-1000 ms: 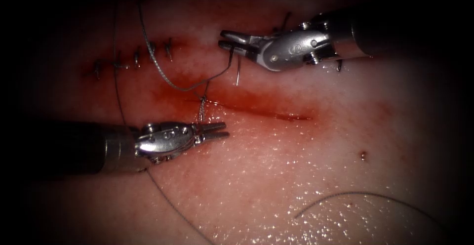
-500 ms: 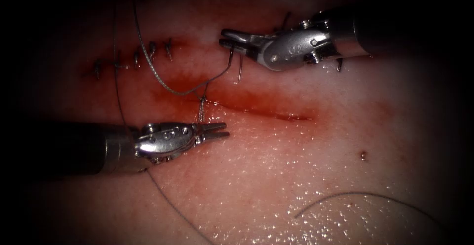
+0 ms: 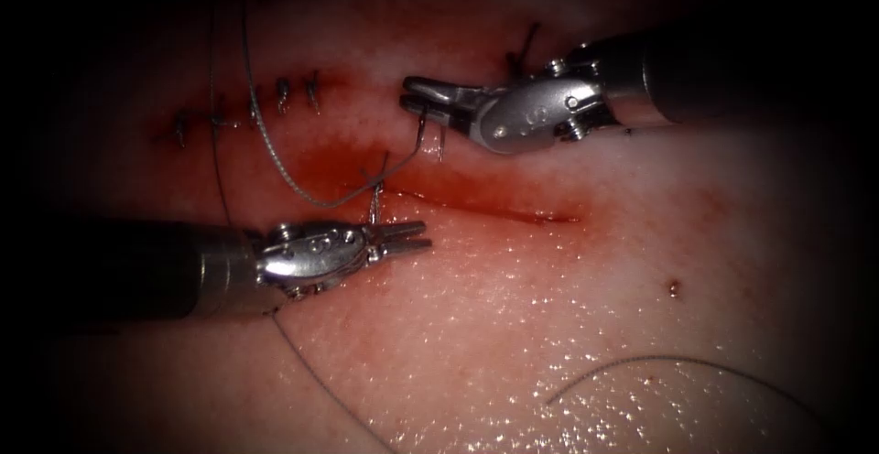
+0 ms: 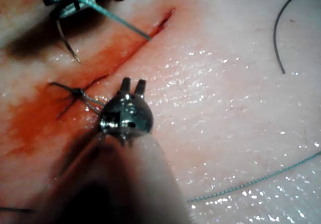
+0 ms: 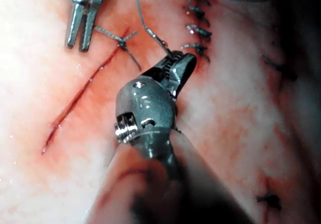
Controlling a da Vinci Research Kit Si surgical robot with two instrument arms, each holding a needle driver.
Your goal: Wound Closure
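The right tool (image 3: 409, 92) is shut on the curved needle (image 3: 420, 134), which hangs below its jaws above the tissue, clear of it; I cannot tell where along the curve it is held. The thread (image 3: 275, 156) sags in a loop from the needle, left of the knot (image 3: 375, 179) at the left end of the open cut (image 3: 485, 207). The left tool (image 3: 423, 236) lies just below that knot with its jaws slightly apart and nothing between them. From its own wrist camera, the left tool (image 4: 133, 83) points at the cut beside the knot (image 4: 75, 91). The right tool (image 5: 183, 61) has thread leaving its jaws.
A row of finished stitches (image 3: 252, 106) runs left of the knot, and other stitches (image 3: 526, 42) sit behind the right tool. Red fluid stains the tissue around the cut. A loose arc of thread (image 3: 659, 361) lies at the lower right.
The right tool has shifted a little left and down with the needle. The thread loop has sagged lower and left. The left tool has edged up and right.
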